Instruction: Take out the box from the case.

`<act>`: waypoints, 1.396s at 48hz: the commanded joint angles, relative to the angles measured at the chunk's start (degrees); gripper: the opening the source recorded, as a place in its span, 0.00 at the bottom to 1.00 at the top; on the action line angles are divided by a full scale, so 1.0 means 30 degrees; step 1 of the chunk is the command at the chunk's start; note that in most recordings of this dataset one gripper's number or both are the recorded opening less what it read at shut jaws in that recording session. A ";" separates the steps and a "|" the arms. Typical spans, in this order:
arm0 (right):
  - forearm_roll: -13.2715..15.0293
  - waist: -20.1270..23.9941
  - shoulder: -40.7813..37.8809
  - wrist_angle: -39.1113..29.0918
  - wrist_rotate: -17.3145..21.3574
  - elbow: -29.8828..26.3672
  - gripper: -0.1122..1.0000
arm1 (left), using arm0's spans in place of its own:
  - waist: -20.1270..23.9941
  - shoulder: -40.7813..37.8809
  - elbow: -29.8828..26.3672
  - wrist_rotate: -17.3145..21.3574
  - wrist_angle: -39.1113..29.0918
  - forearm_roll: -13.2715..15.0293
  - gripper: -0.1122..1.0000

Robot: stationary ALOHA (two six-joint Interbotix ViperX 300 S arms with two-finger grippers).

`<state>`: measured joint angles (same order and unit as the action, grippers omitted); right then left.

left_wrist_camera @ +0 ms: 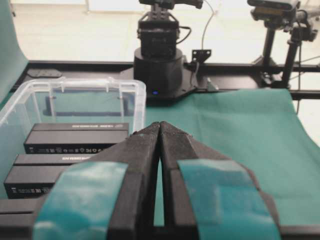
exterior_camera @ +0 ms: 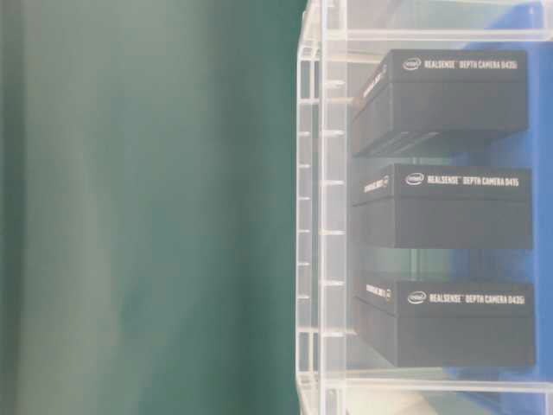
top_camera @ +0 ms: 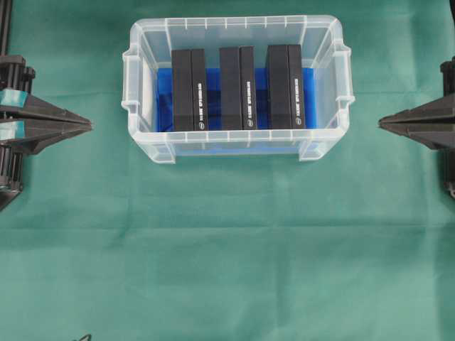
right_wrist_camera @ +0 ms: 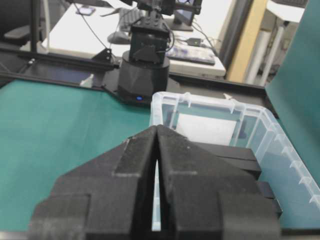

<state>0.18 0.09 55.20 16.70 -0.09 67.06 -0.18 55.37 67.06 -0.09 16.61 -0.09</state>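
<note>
You have the clear, translucent plastic rectangular case [top_camera: 236, 148] with its ribbed rim and moulded side handles sitting at 12 o'clock on the table in the overhead view, a glossy blue cloth [top_camera: 165, 99] lining its bottom. Inside stand three matte black rectangular boxes with fine white lettering, side by side and on edge: the left box [top_camera: 188, 89] toward 9 o'clock, the middle box [top_camera: 237, 88], and the right box [top_camera: 285, 87] toward 3 o'clock, all fully within the case walls. The table is covered by a green fabric sheet [top_camera: 227, 249], slightly creased. Your left gripper [top_camera: 87, 126], black with teal tape patches, waits at 9 o'clock, jaws pressed together, holding nothing; your right gripper [top_camera: 384, 122], plain black, waits at 3 o'clock, likewise closed and empty. Both are well apart from the case. A desk with cables [right_wrist_camera: 90, 30] lies beyond the table.
</note>
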 commanded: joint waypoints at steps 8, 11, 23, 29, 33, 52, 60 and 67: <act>-0.0059 -0.0117 -0.0820 -0.2490 0.0059 -0.1084 0.11 | 0.0146 -0.0059 -0.0850 0.0059 -0.1875 -0.0762 0.10; -0.0059 -0.0117 -0.0820 -0.3340 0.0059 -0.1436 0.12 | 0.0146 -0.0029 -0.0850 0.0029 -0.2139 -0.0762 0.10; -0.0059 -0.0117 -0.0322 -0.5186 0.0059 -0.2812 0.11 | -0.0088 0.0645 -0.1084 -0.0029 -0.2344 -0.0762 0.10; -0.0059 -0.0117 -0.0264 -0.5977 0.0059 -0.3926 0.12 | -0.0146 0.1260 -0.1523 -0.0059 -0.2842 -0.0762 0.10; -0.0059 -0.0117 -0.0322 -0.6826 0.0059 -0.4951 0.11 | -0.0146 0.1523 -0.2051 -0.0059 -0.3604 -0.0762 0.10; -0.0059 -0.0117 -0.1143 -0.9521 0.0059 -0.8262 0.12 | -0.0146 0.1289 -0.5449 0.0000 -0.8936 -0.0762 0.10; -0.0059 -0.0117 -0.1377 -0.9668 0.0059 -0.8350 0.12 | -0.0146 0.0820 -0.6475 0.0029 -1.0430 -0.0762 0.10; -0.0059 -0.0117 -0.1406 -0.9932 0.0293 -0.8467 0.12 | -0.0146 0.0234 -0.7119 -0.0059 -1.1221 -0.0762 0.10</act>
<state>0.18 -0.18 51.24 -12.83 0.26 43.51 -0.44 57.22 48.08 -0.18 -16.35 -2.20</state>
